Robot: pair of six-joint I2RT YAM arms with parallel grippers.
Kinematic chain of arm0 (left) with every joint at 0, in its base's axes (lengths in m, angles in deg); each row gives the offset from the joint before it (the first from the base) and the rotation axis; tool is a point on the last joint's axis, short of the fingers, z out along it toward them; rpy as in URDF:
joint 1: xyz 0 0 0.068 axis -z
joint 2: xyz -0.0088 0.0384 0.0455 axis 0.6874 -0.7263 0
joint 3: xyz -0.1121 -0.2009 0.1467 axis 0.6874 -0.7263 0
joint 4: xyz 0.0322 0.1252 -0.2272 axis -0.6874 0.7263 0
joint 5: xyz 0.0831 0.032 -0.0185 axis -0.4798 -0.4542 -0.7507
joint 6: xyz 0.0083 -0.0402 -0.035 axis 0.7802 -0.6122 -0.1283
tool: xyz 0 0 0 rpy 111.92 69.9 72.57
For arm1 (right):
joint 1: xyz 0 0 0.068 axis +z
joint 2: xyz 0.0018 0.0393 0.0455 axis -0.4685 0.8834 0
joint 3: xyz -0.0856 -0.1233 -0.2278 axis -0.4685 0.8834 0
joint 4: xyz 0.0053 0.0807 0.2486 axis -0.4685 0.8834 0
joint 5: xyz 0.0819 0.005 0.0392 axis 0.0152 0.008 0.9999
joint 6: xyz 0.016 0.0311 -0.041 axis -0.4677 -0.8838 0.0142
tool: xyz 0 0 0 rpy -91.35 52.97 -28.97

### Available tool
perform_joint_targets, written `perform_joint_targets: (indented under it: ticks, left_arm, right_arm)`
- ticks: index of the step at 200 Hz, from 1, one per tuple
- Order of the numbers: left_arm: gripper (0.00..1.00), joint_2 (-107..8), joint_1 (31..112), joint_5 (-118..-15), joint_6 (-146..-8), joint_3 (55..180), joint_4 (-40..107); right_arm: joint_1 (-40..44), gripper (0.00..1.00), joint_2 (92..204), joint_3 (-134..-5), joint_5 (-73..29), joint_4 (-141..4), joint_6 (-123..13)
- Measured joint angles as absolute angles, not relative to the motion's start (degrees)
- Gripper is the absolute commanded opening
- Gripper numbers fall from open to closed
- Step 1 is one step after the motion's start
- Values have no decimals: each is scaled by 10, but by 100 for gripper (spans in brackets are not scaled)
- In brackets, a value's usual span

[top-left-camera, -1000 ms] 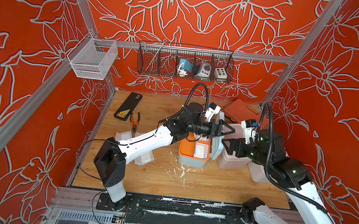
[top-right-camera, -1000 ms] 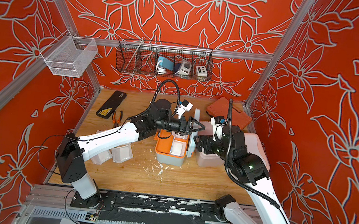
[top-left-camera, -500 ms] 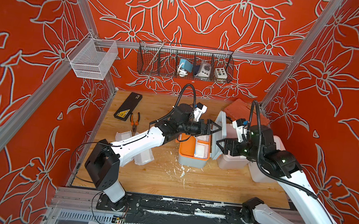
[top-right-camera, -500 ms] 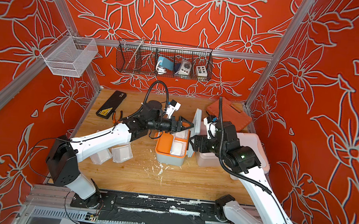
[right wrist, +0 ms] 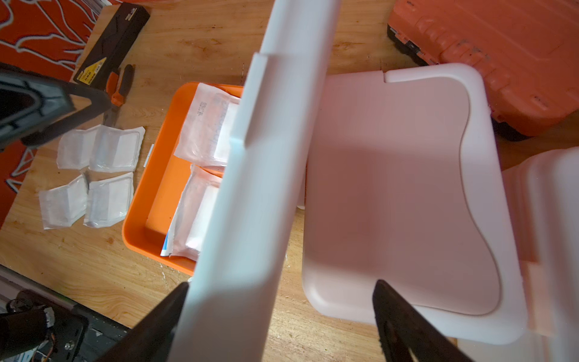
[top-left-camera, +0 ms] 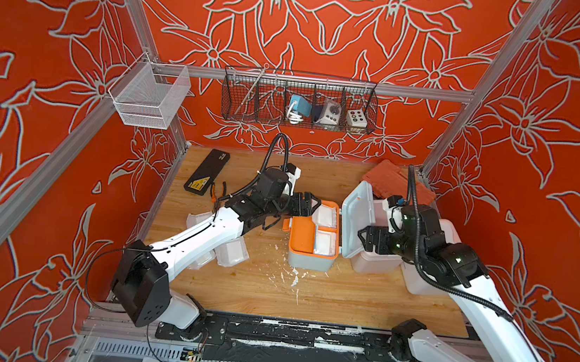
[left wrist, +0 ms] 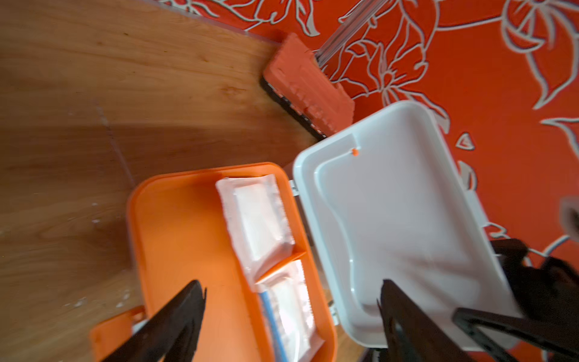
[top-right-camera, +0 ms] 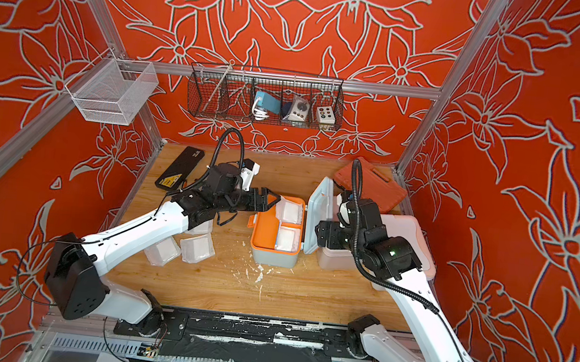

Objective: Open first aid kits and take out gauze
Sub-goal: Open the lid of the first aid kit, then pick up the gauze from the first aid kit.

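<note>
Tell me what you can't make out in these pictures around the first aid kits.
- Inside the pale pink kit: lid shut, every view.
- Third kit: right arm covers part in both top views; right wrist view's edge cuts it.
- Under the orange tray: tray hides it.
- Print on the tray's gauze packet: too small, right wrist view.

yellow label (right wrist: 91, 72) unreadable, gauze packet (right wrist: 206, 125) print blurred

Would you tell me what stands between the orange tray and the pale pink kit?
The open kit's raised white lid, between orange tray and pale pink kit; both top views show it.
</note>
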State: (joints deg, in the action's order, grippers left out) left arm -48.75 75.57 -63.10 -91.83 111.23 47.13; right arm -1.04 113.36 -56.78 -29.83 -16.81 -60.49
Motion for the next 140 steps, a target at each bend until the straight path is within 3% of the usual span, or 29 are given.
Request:
perform_joint_targets:
  ticks: [101, 140]
  left_arm:
    - [54, -597, 742, -553, -890, 1145, 494]
    - [34, -635, 742, -532, -892, 1173, 490]
  right_arm:
    - [-11, 98, 1101, -570, -356, -153, -611]
    - [-11, 98, 1082, -570, -356, -157, -611]
